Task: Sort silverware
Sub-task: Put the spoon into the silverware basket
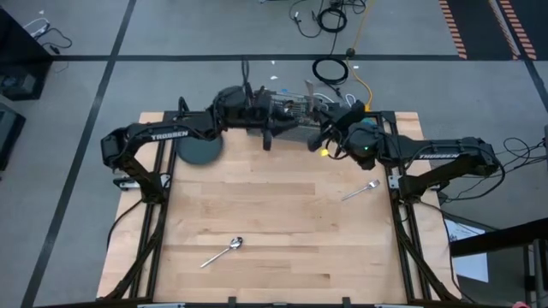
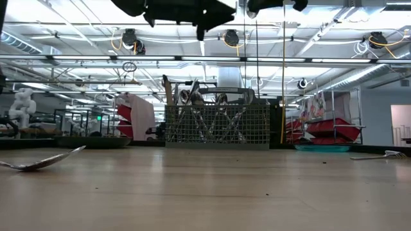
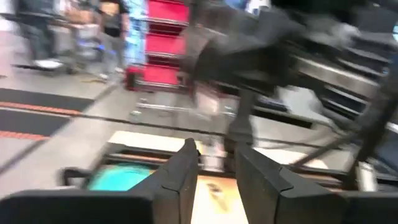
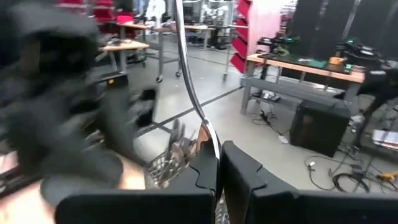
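Right gripper (image 4: 219, 163) pinching utensil (image 4: 194, 93) above caddy (image 2: 217, 125), left gripper (image 3: 216, 163) parted

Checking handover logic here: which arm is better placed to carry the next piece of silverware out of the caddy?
The right. Its gripper is shut on a utensil lifted above the caddy. The left gripper shows nothing between its parted fingers.

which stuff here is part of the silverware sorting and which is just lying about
Part of the job:
- spoon loose at the table's near left
- fork loose near the right edge
- piece of silverware pinched in the right end effector
- silverware standing in the wire-mesh caddy

Just lying about:
- dark round plate
- cables on the floor
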You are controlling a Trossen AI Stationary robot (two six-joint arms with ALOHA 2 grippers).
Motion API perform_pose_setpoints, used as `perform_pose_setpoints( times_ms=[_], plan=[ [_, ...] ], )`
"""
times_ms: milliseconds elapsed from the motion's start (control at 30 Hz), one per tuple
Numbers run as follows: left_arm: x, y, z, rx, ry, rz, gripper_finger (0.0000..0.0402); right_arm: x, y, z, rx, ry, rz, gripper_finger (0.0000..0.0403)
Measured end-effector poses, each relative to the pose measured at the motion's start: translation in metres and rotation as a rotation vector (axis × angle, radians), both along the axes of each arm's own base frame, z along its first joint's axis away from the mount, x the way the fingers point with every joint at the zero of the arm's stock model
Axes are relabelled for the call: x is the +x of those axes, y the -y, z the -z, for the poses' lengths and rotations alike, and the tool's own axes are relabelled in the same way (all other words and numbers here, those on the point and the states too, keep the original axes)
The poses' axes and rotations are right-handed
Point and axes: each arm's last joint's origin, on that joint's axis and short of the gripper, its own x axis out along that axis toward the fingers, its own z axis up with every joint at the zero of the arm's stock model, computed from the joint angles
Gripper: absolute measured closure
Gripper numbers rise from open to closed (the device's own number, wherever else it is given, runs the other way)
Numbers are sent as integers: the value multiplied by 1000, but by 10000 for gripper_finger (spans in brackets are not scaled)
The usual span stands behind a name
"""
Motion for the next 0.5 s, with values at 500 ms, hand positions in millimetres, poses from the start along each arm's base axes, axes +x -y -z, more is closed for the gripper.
perform_pose_setpoints(
  times_ms=[500],
  plan=[
    [-54,-3,8,-113,-429,-48,244,-14,26,-4,-130,-866,130,403]
  ],
)
